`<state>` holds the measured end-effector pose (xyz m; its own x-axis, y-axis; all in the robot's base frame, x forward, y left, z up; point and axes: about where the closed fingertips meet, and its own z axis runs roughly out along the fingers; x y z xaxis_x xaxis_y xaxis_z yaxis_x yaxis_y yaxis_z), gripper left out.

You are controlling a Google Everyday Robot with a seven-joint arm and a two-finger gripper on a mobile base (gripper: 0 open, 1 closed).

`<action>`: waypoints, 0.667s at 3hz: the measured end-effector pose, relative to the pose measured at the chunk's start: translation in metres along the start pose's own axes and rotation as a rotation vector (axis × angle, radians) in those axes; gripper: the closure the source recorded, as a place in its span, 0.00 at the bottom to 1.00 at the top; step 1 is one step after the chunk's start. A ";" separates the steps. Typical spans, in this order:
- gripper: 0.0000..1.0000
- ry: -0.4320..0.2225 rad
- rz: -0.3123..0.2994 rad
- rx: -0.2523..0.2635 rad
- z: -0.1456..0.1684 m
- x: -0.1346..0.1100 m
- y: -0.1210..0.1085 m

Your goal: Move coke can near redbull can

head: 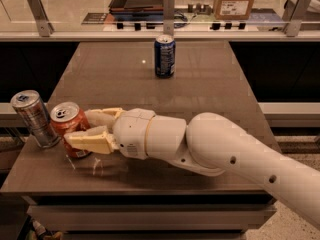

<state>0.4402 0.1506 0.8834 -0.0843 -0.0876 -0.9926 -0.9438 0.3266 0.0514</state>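
The coke can [67, 122], orange-red with a silver top, stands upright at the table's front left. The redbull can [34, 118], slim and silver, stands just left of it, leaning slightly, right at the table's left edge. The two cans are almost touching. My gripper [86, 129] reaches in from the right, with one cream finger behind the coke can and one in front of it. The fingers are loosening around the can's sides.
A dark blue can [164, 56] stands upright at the far middle of the brown table [200, 84]. Behind the table runs a counter with a rail [165, 31], a dark tray and a cardboard box [235, 1]. My white arm [225, 149] crosses the table's front right.
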 end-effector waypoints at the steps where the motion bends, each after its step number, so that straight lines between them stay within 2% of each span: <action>1: 0.61 0.001 -0.002 -0.003 0.001 0.000 0.001; 2: 0.39 0.001 -0.003 -0.006 0.002 -0.001 0.003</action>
<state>0.4384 0.1534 0.8840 -0.0818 -0.0898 -0.9926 -0.9458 0.3210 0.0489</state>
